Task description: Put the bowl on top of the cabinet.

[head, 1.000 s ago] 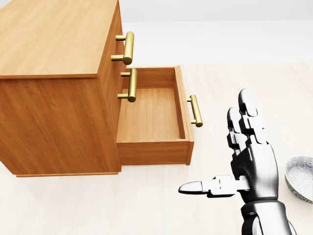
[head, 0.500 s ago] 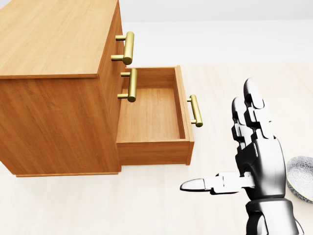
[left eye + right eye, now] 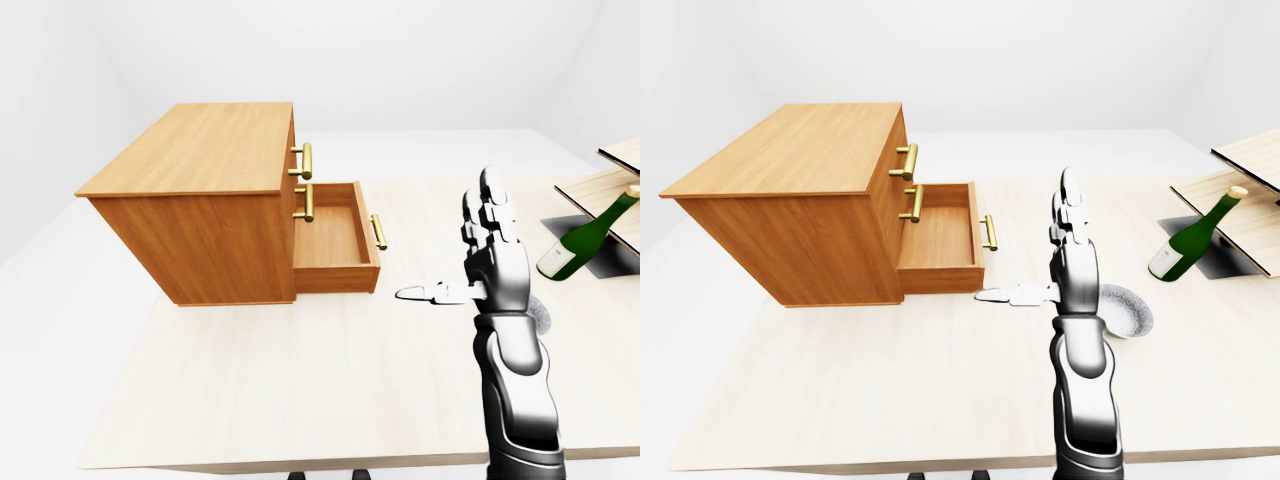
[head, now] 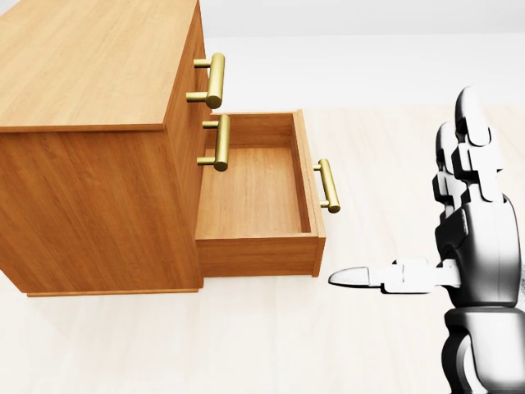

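Note:
The wooden cabinet (image 3: 200, 200) stands on the table at the left of the views, its flat top (image 3: 195, 150) bare. Its lowest drawer (image 4: 254, 193) is pulled out and holds nothing. The grey speckled bowl (image 3: 1123, 310) rests on the table just right of my right hand, and in the head view the hand hides it. My right hand (image 4: 414, 205) is open, with the fingers (image 4: 467, 156) pointing up and the thumb stretched left toward the drawer's corner. It holds nothing. My left hand does not show.
A green wine bottle (image 3: 585, 235) leans at the right on a low wooden rack (image 3: 1240, 200). Brass handles (image 4: 215, 80) stick out from the cabinet's drawers. The table's near edge (image 3: 300, 462) runs along the bottom of the eye views.
My right hand has moved right and upward in the head view and now covers the bowl that showed at the right edge. The cabinet and drawer have not moved.

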Motion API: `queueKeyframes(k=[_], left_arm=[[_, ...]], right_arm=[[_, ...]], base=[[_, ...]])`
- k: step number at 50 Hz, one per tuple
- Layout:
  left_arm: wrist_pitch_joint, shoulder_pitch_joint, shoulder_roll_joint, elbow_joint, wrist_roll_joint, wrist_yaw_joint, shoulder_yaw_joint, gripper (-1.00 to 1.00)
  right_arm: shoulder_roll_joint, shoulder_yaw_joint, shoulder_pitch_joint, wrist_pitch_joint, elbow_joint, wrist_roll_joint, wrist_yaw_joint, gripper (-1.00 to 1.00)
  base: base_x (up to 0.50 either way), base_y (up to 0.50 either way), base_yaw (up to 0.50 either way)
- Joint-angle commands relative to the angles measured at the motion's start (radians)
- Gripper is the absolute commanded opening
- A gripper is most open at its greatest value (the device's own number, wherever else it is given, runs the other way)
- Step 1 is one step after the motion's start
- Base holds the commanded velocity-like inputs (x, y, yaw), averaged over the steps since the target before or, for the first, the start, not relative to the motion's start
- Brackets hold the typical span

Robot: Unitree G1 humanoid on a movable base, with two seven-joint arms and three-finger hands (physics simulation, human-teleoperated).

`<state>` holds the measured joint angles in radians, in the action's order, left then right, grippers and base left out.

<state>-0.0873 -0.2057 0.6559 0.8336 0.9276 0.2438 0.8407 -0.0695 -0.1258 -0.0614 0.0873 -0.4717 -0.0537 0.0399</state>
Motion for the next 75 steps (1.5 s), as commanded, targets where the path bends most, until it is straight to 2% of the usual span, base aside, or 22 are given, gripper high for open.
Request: queueKeyframes(k=[1, 12, 30, 42, 53, 75], left_arm=[[0.0, 0.002, 0.004, -0.002, 0.006, 0.002, 0.005, 1.0], [0.0, 0.0, -0.007, 0.006, -0.007, 0.001, -0.012, 1.0], [0.0, 0.002, 0.0, 0.003, 0.004, 0.003, -0.002, 1.0], [0.0, -0.003, 0.024, 0.003, 0.043, 0.028, 0.014, 1.0], [0.0, -0.001, 0.024, 0.001, 0.039, 0.027, 0.009, 1.0], [0.0, 0.002, 0.008, 0.004, 0.012, 0.009, 0.001, 1.0]], right_arm=[[-0.033, -0.041, -0.049, 0.0, 0.031, -0.049, -0.003, 1.0], [-0.084, -0.085, -0.103, 0.0, 0.075, -0.092, 0.007, 1.0], [-0.148, -0.145, -0.141, 0.0, 0.146, -0.152, 0.015, 1.0], [-0.187, -0.177, -0.166, 0.0, 0.152, -0.192, 0.027, 1.0], [-0.227, -0.196, -0.19, 0.0, 0.184, -0.222, 0.047, 1.0], [-0.244, -0.209, -0.174, 0.0, 0.2, -0.291, 0.094, 1.0]], base=[[0.0, 0.0, 0.0], [0.0, 0.0, 0.0], [0.0, 0.0, 0.0], [0.0, 0.0, 0.0], [0.0, 0.0, 0.0], [0.0, 0.0, 0.0]])
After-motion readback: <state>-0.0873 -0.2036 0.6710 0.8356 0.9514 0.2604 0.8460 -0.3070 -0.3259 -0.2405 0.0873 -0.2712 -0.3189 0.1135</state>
